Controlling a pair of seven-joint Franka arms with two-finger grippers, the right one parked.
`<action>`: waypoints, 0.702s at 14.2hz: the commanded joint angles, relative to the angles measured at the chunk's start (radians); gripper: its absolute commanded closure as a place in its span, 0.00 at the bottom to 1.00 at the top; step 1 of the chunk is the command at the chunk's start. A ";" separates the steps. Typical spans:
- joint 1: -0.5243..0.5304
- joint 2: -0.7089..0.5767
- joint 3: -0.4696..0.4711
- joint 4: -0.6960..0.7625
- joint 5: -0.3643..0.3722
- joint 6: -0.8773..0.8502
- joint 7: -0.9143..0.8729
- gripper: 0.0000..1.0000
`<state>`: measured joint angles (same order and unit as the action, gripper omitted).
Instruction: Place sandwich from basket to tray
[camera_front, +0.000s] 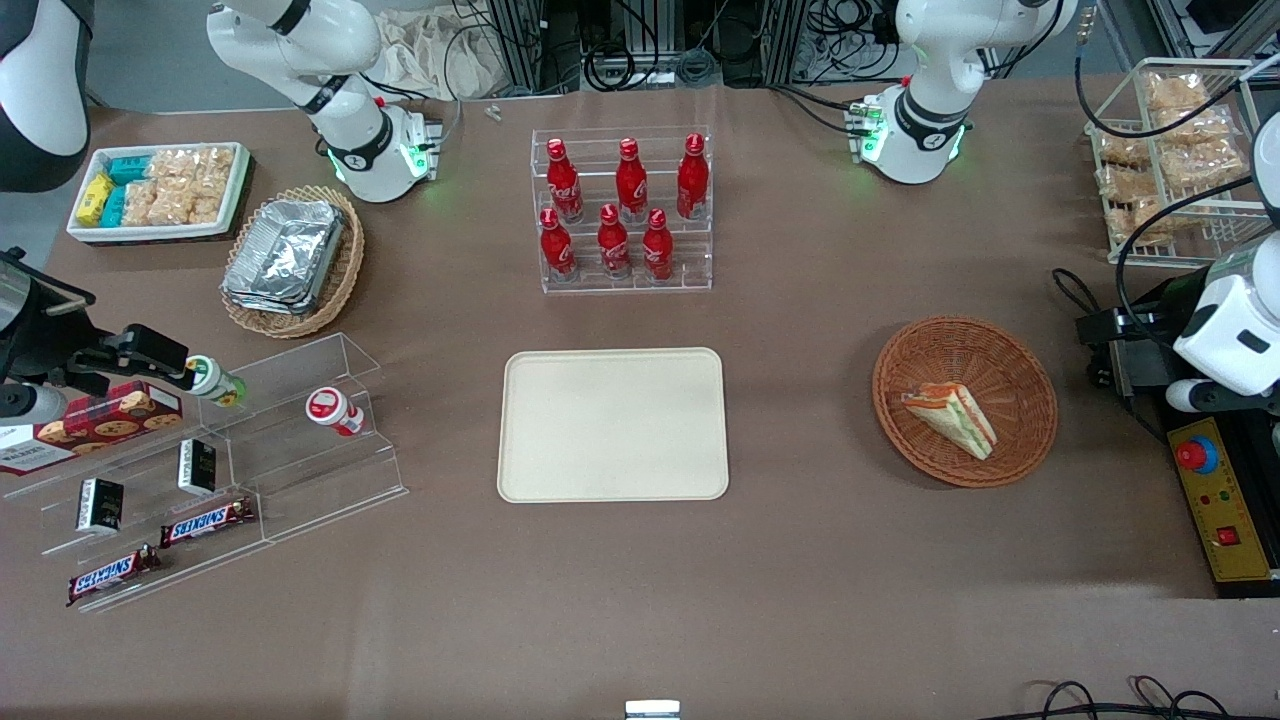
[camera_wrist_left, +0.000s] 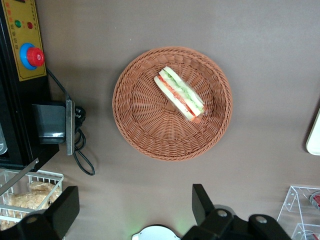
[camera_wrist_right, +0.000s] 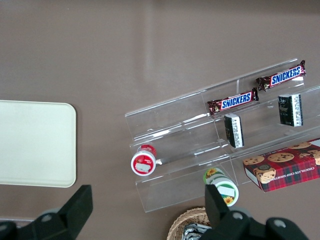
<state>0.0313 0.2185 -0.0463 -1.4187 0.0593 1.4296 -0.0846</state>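
The sandwich (camera_front: 951, 416) is a triangular wedge of white bread with orange, red and green layers, lying on its side in the round basket (camera_front: 1020, 380) of reddish-brown woven wicker. On the basket's clock face, seen from the front camera, it runs from the centre toward five o'clock. The basket sits on the brown matte desk (camera_front: 800, 560), well apart from the flat cream tray (camera_front: 612, 424), a smooth rectangle with rounded corners and a low rim. The claw (camera_wrist_left: 135, 212) hangs above the desk just beside the basket, its black fingers (camera_wrist_left: 202, 202) spread wide, holding nothing.
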 joint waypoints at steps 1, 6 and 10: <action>-0.014 0.016 0.019 0.046 -0.019 -0.009 0.006 0.00; -0.013 0.010 0.019 -0.001 -0.019 -0.014 0.013 0.00; -0.013 -0.059 0.017 -0.148 -0.029 0.053 0.000 0.00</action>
<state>0.0313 0.2224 -0.0430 -1.4608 0.0457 1.4338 -0.0846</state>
